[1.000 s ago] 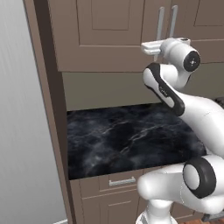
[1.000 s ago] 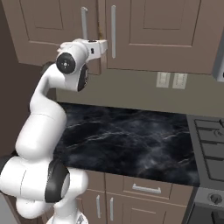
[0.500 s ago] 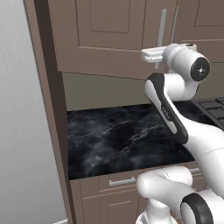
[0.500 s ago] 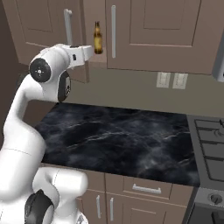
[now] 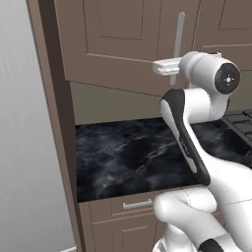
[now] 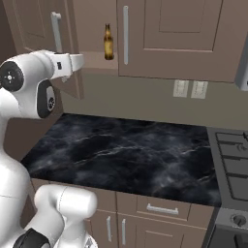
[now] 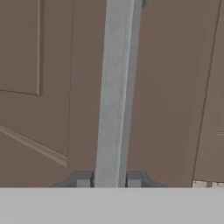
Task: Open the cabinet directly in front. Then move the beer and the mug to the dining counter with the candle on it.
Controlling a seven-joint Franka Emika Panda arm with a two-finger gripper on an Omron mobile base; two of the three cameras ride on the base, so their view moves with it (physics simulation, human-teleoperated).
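hand (image 7: 108, 180) clamps cabinet handle (image 7: 114, 87) | black marble worktop (image 6: 135, 155) below

cabinet shelf (image 6: 99, 66): beer (image 6: 108, 42) upright on it, near the front edge, behind the swung-out door | black marble worktop (image 6: 131, 155): below the shelf, over brown drawer fronts
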